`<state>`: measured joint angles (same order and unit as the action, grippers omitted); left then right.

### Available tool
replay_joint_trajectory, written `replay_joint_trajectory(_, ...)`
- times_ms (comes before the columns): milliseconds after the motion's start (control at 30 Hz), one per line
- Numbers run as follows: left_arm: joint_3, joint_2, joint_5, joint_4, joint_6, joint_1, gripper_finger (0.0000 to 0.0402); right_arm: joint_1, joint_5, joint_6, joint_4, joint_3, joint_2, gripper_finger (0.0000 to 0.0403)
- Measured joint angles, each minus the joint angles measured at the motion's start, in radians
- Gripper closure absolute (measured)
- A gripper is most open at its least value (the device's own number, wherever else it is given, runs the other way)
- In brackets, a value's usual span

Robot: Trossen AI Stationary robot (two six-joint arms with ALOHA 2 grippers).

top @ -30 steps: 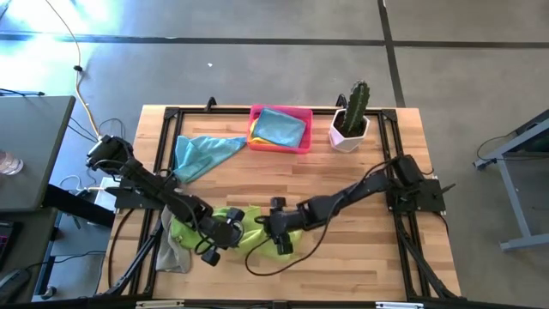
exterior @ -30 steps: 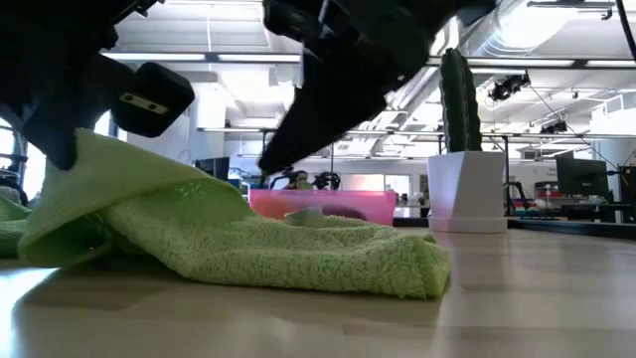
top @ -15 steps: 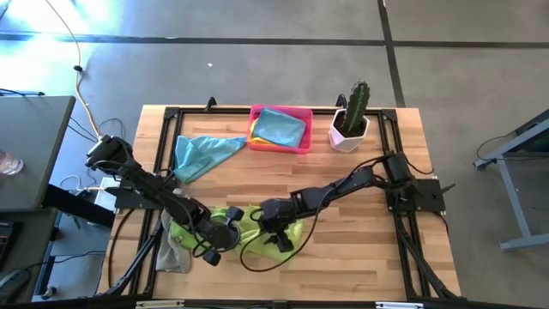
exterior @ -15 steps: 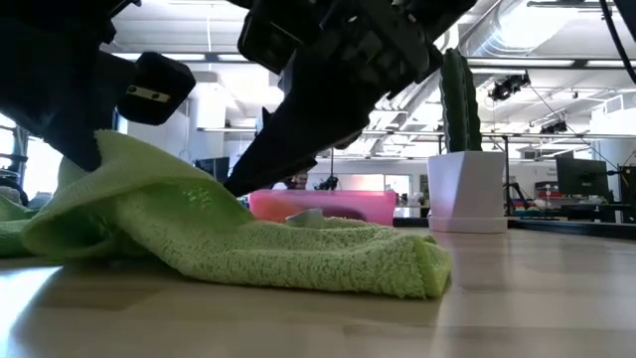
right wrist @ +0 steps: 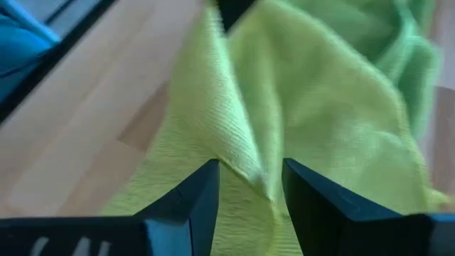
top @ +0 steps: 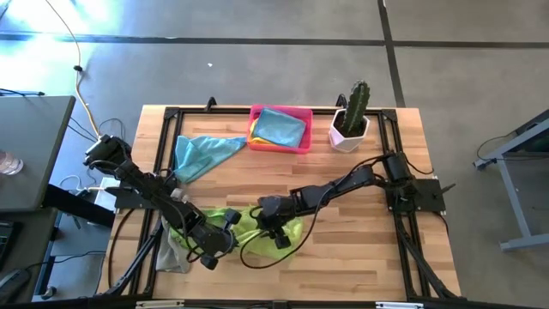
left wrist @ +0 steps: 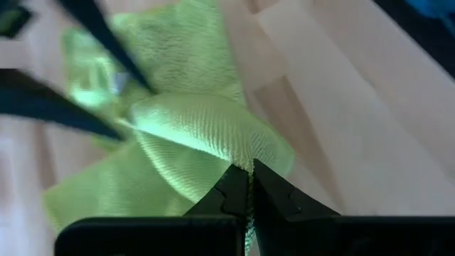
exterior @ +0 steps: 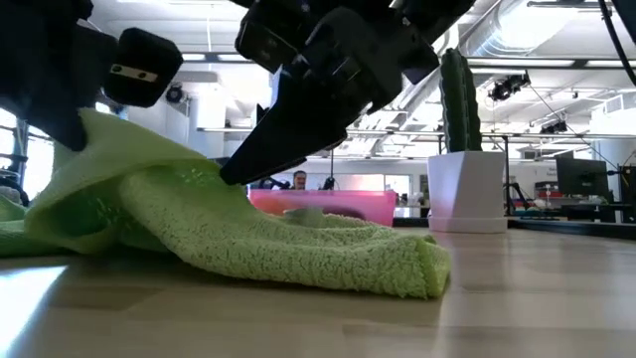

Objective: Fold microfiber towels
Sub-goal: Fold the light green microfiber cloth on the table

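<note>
On the wooden table (top: 343, 184), a lime green towel (exterior: 298, 249) lies rumpled.

Pink tray (top: 296, 146) beside potted cactus (top: 351, 117), wooden table (top: 343, 257)

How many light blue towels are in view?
2: one blue towel spread at the table's far left, one in the pink tray. Others may be hidden underneath.

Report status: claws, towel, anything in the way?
Left claw shut on lime green towel. Right claw open astride a raised fold, not gripping yet. Nothing blocking.
</note>
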<state>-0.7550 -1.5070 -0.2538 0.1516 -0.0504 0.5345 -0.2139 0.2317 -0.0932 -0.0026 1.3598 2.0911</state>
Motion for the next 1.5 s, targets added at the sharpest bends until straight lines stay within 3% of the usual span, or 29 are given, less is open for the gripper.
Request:
replay_joint_trajectory(267,-0.001,0.036,-0.181,-0.019,0.002,0.051,0.0401,-0.005,0.035,0.006,-0.038,0.0,0.0,0.0258)
replay_joint_trajectory(567,-0.001,0.102,-0.164,0.0,-0.036,0.116,0.0401,-0.004,0.023,0.022,-0.086,0.0,0.0,0.0259)
replay_joint_trajectory(833,-0.001,0.1,-0.172,0.104,-0.171,0.137,0.0401,-0.016,0.022,0.12,-0.184,0.0,-0.002,0.0259)
replay_joint_trajectory(1133,-0.001,0.1,-0.172,0.111,-0.175,0.137,0.0401,-0.05,0.019,0.252,-0.189,0.0,-0.002,0.0259)
replay_joint_trajectory(1500,-0.001,0.099,-0.198,0.111,-0.175,0.133,0.0401,-0.088,-0.057,0.325,-0.188,0.0,-0.002,0.0259)
